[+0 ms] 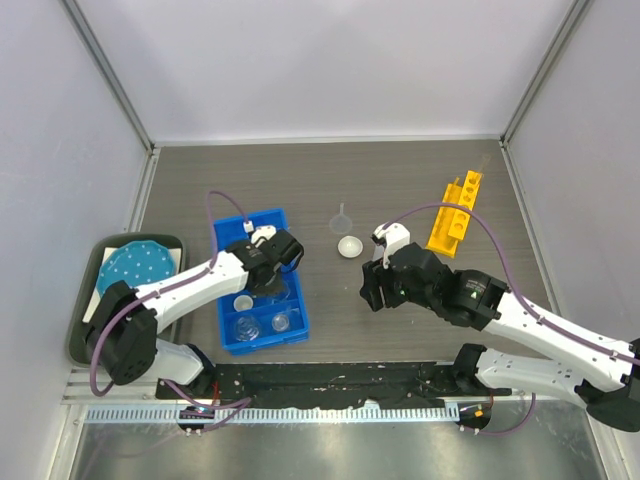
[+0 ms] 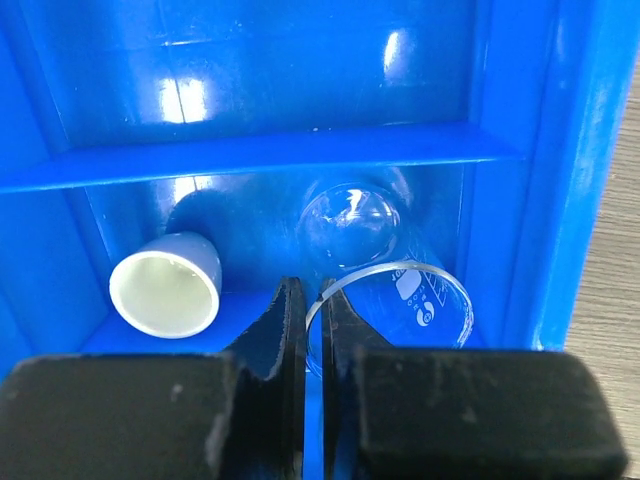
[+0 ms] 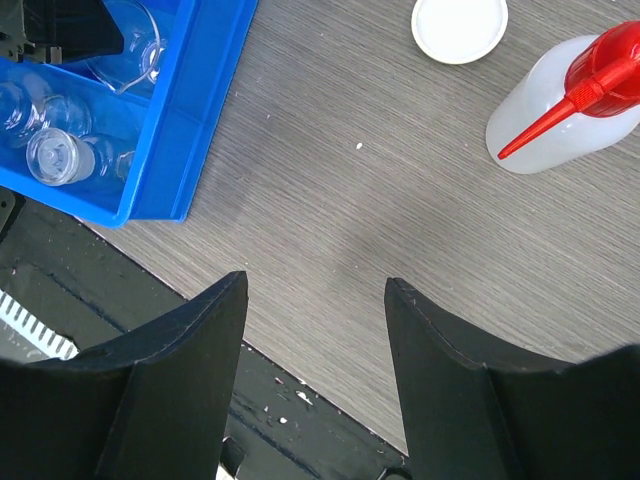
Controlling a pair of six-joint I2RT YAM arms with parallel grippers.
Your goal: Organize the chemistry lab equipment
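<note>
My left gripper (image 1: 268,272) is down inside the blue bin (image 1: 228,232). In the left wrist view it (image 2: 312,292) is shut on the rim of a clear glass beaker (image 2: 405,300), one finger inside and one outside. A small white cup (image 2: 165,291) lies beside it. My right gripper (image 3: 315,285) is open and empty above bare table. A white round dish (image 3: 460,25) and the red-capped squeeze bottle (image 3: 575,95) lie beyond it. The dish (image 1: 349,246), a clear funnel (image 1: 342,214) and the yellow rack (image 1: 455,212) show in the top view.
Several small glass vials (image 3: 55,150) stand in the bin's near compartment. A dark tray (image 1: 92,268) with the teal dotted plate (image 1: 138,268) sits at the far left. The right arm (image 1: 470,300) crosses the table's right half. A black strip runs along the near edge.
</note>
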